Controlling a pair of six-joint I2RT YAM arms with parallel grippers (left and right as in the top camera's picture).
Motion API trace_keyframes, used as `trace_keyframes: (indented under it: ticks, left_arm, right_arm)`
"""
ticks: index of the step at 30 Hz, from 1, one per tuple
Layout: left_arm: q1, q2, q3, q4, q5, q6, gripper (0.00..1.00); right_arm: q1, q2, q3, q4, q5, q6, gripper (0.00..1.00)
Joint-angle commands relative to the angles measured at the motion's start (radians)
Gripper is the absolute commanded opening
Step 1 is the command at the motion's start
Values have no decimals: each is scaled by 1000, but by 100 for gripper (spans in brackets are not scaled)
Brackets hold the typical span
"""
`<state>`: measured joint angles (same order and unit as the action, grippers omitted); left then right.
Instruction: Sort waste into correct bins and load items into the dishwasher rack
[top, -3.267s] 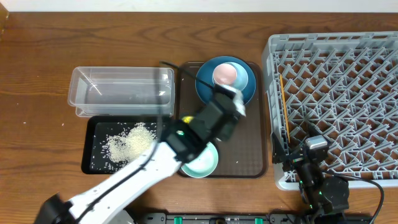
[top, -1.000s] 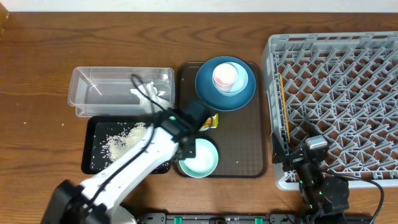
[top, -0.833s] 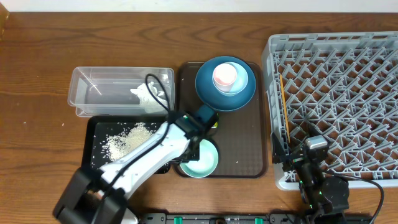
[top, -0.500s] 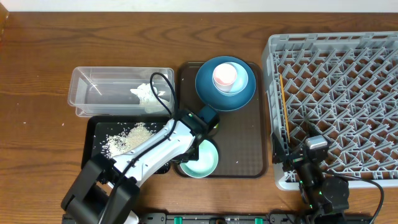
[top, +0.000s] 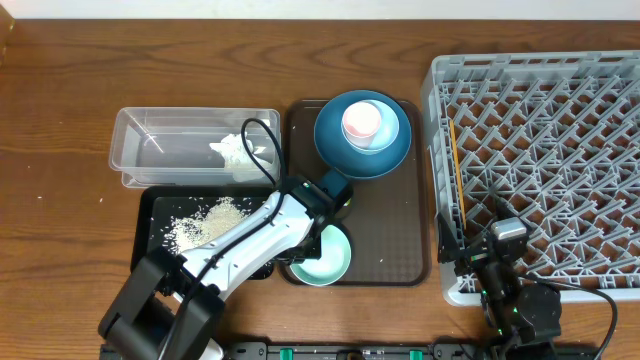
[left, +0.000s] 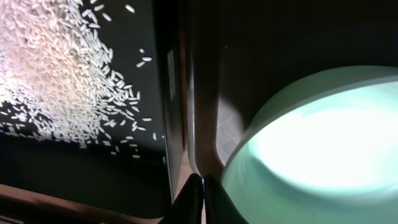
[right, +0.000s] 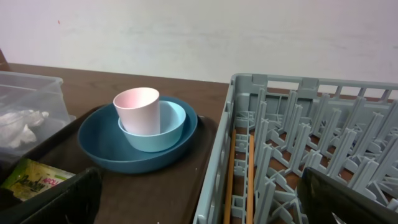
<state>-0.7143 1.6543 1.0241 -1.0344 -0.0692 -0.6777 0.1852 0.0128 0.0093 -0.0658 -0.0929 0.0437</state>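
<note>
My left gripper (top: 337, 192) is shut and hangs by the mint-green bowl on the brown serving tray (top: 395, 240); its fingertips (left: 199, 194) show nothing between them. The white napkin (top: 235, 152) lies in the clear tub (top: 150, 130). Rice (top: 205, 222) lies in the black tray (top: 150, 245). The mint-green bowl (top: 325, 256) sits at the serving tray's front. The dark-blue plate (top: 340, 150) holds the pink cup (top: 360, 120) and the light-blue bowl (top: 388, 128). My right gripper (top: 500, 240) is open and empty by the grey rack (top: 540, 160).
Thin orange sticks (top: 452, 150) lie in the rack's left column. The right wrist view shows the plate (right: 137, 155), cup (right: 137, 109), wrapper (right: 31, 177) and rack wall (right: 214, 180). The left wrist view shows rice (left: 56, 68) and the mint bowl (left: 317, 143).
My left arm carried the napkin to the clear tub, let it go there, and swung back to the mint-green bowl on the serving tray. The right arm has not moved.
</note>
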Motion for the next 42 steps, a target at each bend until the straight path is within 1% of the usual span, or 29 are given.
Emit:
trace_keyframes:
  ticks: [1, 10, 12, 15, 20, 25, 28, 30, 33, 37, 40, 42]
  left_arm:
    - [-1, 5, -9, 0, 18, -8, 6]
    - [-3, 5, -9, 16, 18, -8, 6]
    - [-3, 5, -9, 18, 37, -8, 6]
    - [-3, 5, -9, 48, 118, 24, 6]
    - [-6, 5, -9, 159, 289, 106, 6]
    - [-6, 5, -9, 248, 351, 109, 7]
    - [-6, 5, -9, 277, 353, 109, 7]
    - [-6, 4, -8, 297, 352, 133, 8]
    - [-2, 1, 11, 302, 332, 154, 11]
    - [4, -3, 50, 307, 240, 151, 12]
    - [11, -3, 66, 341, 157, 110, 14]
    - [19, -3, 66, 377, 130, 74, 16]
  right_arm:
    - [3, -2, -4, -1, 7, -8, 99]
    - [3, -2, -4, -1, 7, -8, 99]
    - [3, -2, -4, -1, 7, -8, 99]
    - [3, -2, -4, -1, 7, -8, 99]
    - [3, -2, -4, -1, 7, -8, 99]
    - [3, -2, -4, -1, 7, -8, 99]
    - [3, -2, -4, -1, 7, -8, 99]
    - [3, -2, -4, -1, 7, -8, 99]
    - [3, -2, -4, -1, 7, -8, 99]
    - [3, -2, -4, -1, 7, -8, 99]
    - [3, -2, -4, -1, 7, -8, 99]
    - [3, -2, -4, -1, 7, -8, 99]
